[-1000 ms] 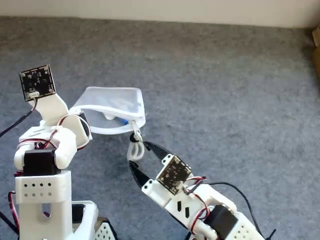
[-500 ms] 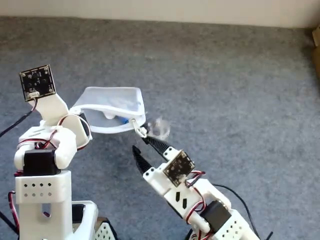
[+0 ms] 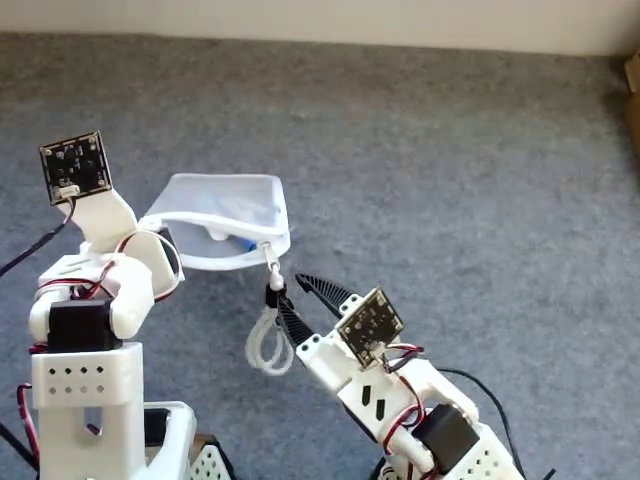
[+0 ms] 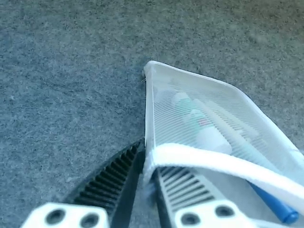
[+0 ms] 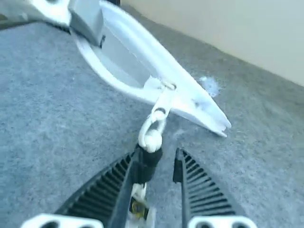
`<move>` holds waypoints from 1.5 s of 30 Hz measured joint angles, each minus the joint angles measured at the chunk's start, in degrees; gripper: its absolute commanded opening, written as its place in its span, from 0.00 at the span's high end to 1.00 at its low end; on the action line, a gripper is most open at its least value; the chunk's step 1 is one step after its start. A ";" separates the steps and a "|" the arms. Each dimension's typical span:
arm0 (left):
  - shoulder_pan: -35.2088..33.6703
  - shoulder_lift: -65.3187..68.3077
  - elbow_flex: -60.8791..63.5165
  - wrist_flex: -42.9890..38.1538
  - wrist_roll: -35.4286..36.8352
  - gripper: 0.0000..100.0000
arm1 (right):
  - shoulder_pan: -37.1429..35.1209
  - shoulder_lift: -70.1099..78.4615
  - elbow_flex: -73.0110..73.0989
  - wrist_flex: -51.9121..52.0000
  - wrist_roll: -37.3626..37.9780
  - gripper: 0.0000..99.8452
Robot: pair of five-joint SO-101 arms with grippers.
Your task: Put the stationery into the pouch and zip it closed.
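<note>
I see the pouch [image 3: 225,205] on the grey carpet [image 3: 450,180], mouth gaping, zip not yet run across; through the mesh there's a white-and-green tube [image 4: 192,116] and a blue pen [image 4: 273,206] inside; left gripper [image 4: 148,161] is clamped tight on the pouch rim at the end opposite the zip pull [image 5: 159,111]. Right gripper [image 5: 156,156] has its jaws partly apart and grips nothing; the pull's black bead [image 5: 151,159] sits between them against one finger; the white cord loop [image 3: 265,345] hangs just below it. A pale wall [image 3: 300,18] runs along the carpet's far edge.
</note>
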 measured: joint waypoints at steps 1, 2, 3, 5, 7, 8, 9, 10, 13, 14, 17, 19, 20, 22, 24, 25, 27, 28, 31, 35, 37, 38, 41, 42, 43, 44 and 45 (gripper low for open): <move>0.00 0.00 0.00 0.00 0.00 0.99 | 0.00 0.09 0.00 -0.70 0.00 0.90; 0.00 0.00 0.00 0.00 0.00 0.99 | 0.00 0.09 0.00 -1.58 0.00 0.90; 0.00 0.00 0.00 0.00 0.00 0.99 | 0.00 0.09 0.00 -2.46 0.00 0.90; 0.00 0.00 0.00 0.00 0.00 0.99 | 0.00 0.09 0.70 -3.87 0.00 0.90; 0.00 0.00 0.00 0.00 0.00 0.99 | 0.00 0.09 1.14 -5.10 0.00 0.90; 0.00 0.00 0.00 0.00 0.00 0.99 | 0.00 0.09 1.14 -5.89 0.00 0.90; 0.00 0.00 0.00 0.00 0.00 0.99 | 0.00 0.09 1.14 -6.59 0.00 0.90; 0.00 0.00 0.00 0.00 0.00 0.99 | 0.00 0.09 1.14 -7.12 0.00 0.90; 0.00 0.00 0.00 0.00 0.00 0.99 | 0.00 0.09 1.14 -8.53 0.00 0.90; 0.00 0.00 0.00 0.00 0.00 0.99 | 0.00 0.09 1.14 -8.70 0.00 0.90; 0.00 0.00 0.00 0.00 0.00 0.99 | 0.00 0.09 1.14 -8.88 0.00 0.90; 0.00 0.00 0.00 0.00 0.00 0.99 | 0.00 0.09 1.14 -9.23 0.00 0.90; 0.00 0.00 0.00 0.00 0.00 0.99 | 0.00 0.09 1.14 -9.41 0.00 0.90; 0.00 0.00 0.00 0.00 0.00 0.99 | 0.00 0.09 1.14 -9.93 0.00 0.90; 0.00 0.00 0.00 0.00 0.00 0.99 | 0.00 0.09 1.14 -10.11 0.00 0.90; 0.00 0.00 0.00 0.00 0.00 0.99 | 0.00 0.09 1.14 -10.11 0.00 0.90; 0.00 0.00 0.00 0.00 0.00 0.99 | 0.00 0.09 1.14 -10.11 0.00 0.90; 0.00 0.00 0.00 0.00 0.00 0.99 | 0.00 0.09 1.14 -10.11 0.00 0.90; 0.00 0.00 0.00 0.00 0.00 0.99 | 0.00 0.09 1.14 -10.11 0.00 0.90; 0.00 0.00 0.00 0.00 0.00 0.99 | 0.00 0.09 1.14 -10.11 0.00 0.90; 0.00 -0.09 0.18 0.00 0.00 0.99 | 0.00 1.67 1.14 -10.11 0.00 0.90; 0.00 -0.09 0.18 0.00 0.00 0.99 | 0.00 3.52 1.14 -10.11 0.00 0.90; 0.00 -0.09 0.18 0.00 0.00 0.99 | 0.00 10.11 0.44 -10.11 0.00 0.90; 0.00 -0.09 0.18 0.00 0.00 0.99 | 0.00 12.13 -0.35 -10.11 0.00 0.90; 0.00 -0.09 0.18 0.00 0.00 0.99 | 0.00 14.42 -1.23 -10.11 0.00 0.90; 0.00 -0.09 0.18 0.00 0.00 0.99 | 0.00 16.35 -1.85 -10.11 0.00 0.90; 0.00 -0.09 0.18 0.00 0.00 0.99 | 0.00 18.02 -2.46 -10.11 0.00 0.90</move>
